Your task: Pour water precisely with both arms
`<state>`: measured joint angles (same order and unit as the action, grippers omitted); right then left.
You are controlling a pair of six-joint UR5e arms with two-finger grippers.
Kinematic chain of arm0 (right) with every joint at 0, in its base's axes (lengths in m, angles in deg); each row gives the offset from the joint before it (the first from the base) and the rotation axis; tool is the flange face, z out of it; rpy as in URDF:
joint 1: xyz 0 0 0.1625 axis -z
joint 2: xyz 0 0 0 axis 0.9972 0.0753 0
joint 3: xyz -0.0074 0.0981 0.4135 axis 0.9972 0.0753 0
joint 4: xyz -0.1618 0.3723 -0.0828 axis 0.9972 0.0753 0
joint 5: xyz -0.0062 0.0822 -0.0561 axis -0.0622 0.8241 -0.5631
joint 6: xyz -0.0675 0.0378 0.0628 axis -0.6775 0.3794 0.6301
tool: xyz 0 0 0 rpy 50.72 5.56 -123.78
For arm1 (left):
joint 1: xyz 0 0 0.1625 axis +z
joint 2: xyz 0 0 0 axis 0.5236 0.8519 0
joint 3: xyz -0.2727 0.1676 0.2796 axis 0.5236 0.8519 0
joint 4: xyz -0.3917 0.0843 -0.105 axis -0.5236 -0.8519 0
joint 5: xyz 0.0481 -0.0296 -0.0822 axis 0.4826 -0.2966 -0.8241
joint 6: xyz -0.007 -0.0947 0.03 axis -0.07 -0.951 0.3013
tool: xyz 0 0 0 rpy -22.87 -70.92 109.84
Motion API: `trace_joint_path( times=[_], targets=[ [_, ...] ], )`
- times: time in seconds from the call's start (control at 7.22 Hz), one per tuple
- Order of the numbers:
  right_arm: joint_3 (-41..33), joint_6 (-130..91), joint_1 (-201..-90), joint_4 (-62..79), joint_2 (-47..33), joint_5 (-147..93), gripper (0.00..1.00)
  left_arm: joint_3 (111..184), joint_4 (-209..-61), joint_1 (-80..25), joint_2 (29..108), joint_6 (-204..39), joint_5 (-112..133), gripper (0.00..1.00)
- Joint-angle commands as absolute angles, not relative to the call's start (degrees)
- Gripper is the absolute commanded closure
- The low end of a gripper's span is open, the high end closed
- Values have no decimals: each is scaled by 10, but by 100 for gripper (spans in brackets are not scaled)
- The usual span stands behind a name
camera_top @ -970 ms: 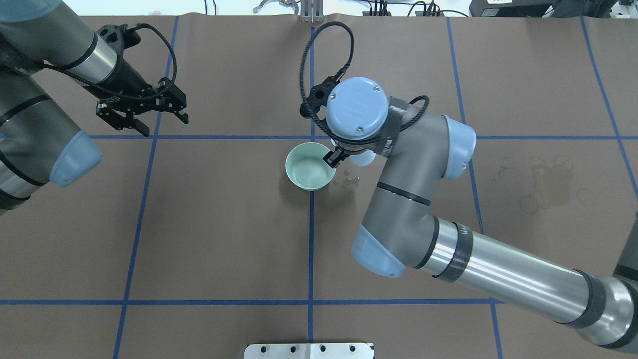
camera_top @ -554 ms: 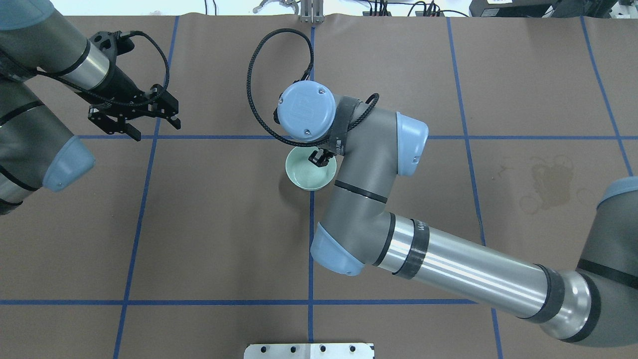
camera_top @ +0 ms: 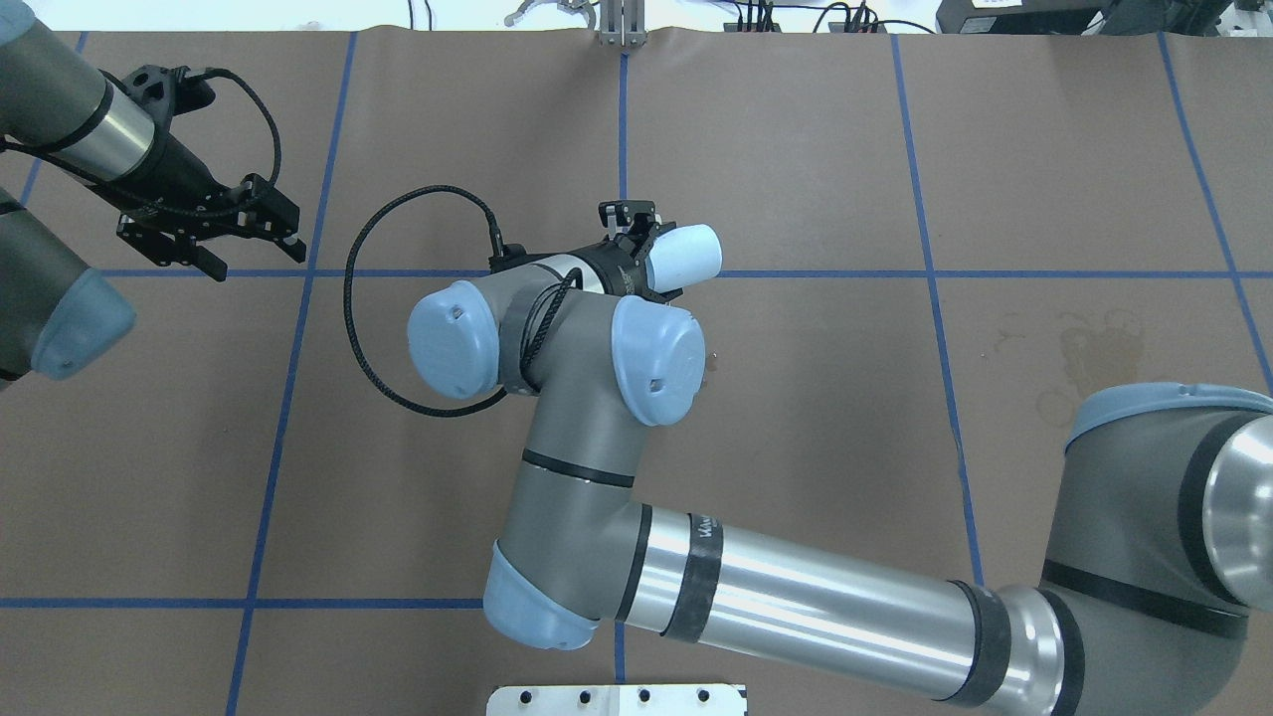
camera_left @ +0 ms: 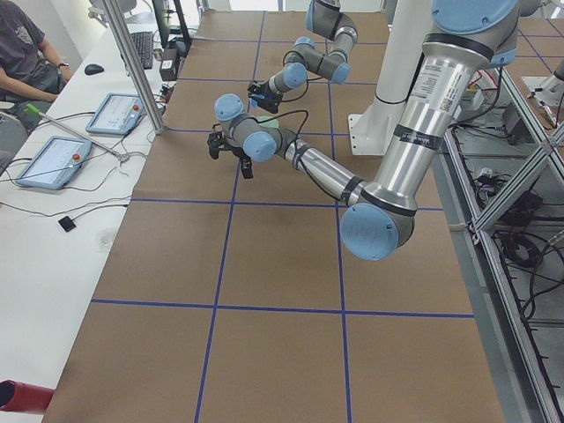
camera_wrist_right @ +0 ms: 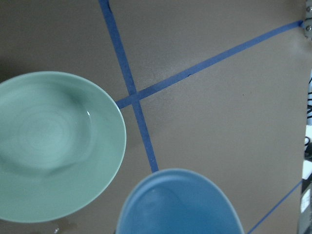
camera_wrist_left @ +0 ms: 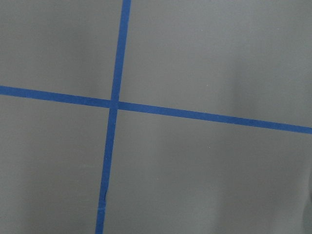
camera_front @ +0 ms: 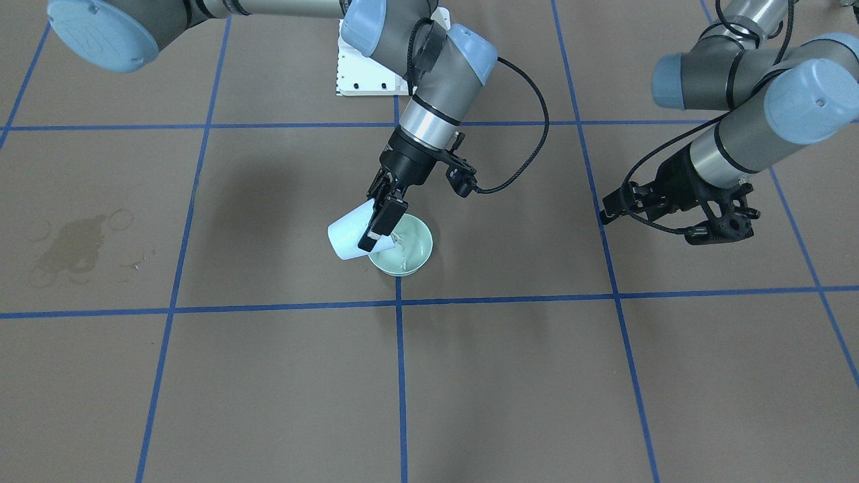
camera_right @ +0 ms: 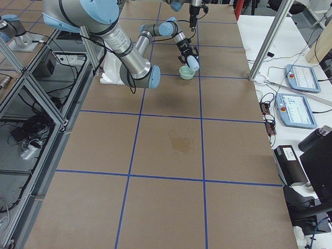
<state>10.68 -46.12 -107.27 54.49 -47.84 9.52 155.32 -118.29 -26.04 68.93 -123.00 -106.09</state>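
**A:** Right grip status?

**B:** Fingers [camera_front: 374, 235] pinch the cup [camera_front: 343, 238] across its wall, close to the mouth end. The right gripper [camera_front: 377, 218] holds it tipped nearly on its side, mouth over the bowl [camera_front: 424, 249].

**A:** Water?

**B:** The water [camera_front: 401, 253] shows as a thin stream and glints inside the bowl. Can't tell how much is left in the cup.

**A:** How does the cup handle?

**B:** Pale blue, smooth, tapered and thin-walled. My guess is it's light and slightly flexible, so squeezing hard would deform it. It gets slick if wet. A side pinch below the rim looks right because it keeps the lip free for pouring.

**A:** Bowl?

**B:** Pale green, round and shallow, with a glossy glaze and faint rings inside. It looks ceramic, so rigid, chippable and probably heavy enough to stay put. Keep the cup lip off its rim.

**A:** Surface?

**B:** The table [camera_front: 604, 376] has a matte brown cover with a blue tape [camera_front: 398, 376] grid. The bowl sits at the middle crossing. There's a dried stain [camera_front: 67, 245] well off to the right side.

**A:** Left?

**B:** The left gripper [camera_top: 254, 257] is far left, with its jaws spread and empty, well away from the bowl.
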Motion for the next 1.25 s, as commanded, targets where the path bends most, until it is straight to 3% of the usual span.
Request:
trace_joint_path(
  times=[0.0,1.11],
  targets=[
    [148,-467,-1055,614,-513,54,100,1551,-1183,-262,688,-1227,-1062,4],
    [181,-459,-1048,703,-549,15,100,1552,-1183,-262,688,-1227,-1062,2]
  ],
)
